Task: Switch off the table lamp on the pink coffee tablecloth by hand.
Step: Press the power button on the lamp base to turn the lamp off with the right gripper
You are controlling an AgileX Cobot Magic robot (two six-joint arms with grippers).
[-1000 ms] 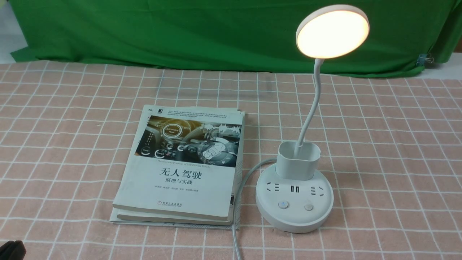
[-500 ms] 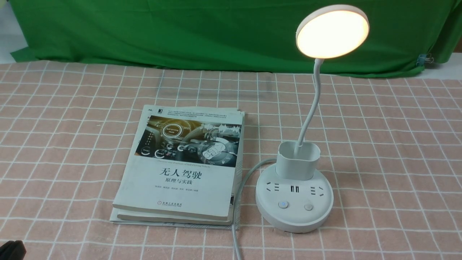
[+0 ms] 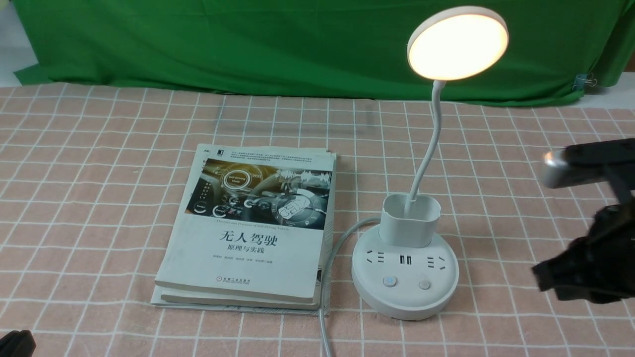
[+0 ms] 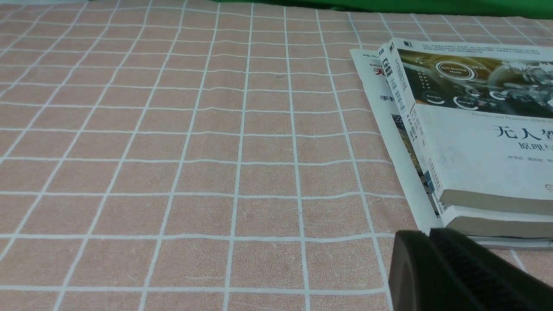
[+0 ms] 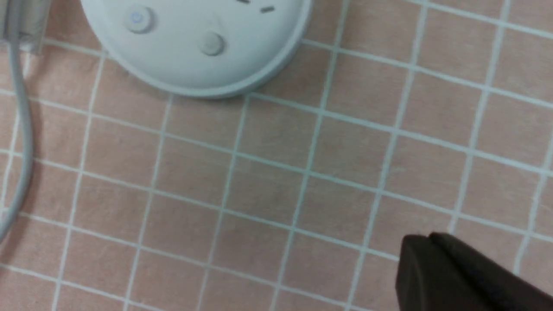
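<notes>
I see the table lamp [image 3: 409,223] standing on the pink coffee tablecloth [image 3: 99,173] that covers the desk, at 3 o'clock from the stacked books [image 3: 253,228], its disc head glowing. My right hand [image 3: 545,277] hangs over the cloth at 3 o'clock from the lamp's round base, apart from it, fingers pressed together on nothing. The two buttons [image 3: 389,281] sit at the base's 6 o'clock side, untouched. My left hand [image 4: 425,246] lies low at 7 o'clock from the books, fingers pressed together too.
</notes>
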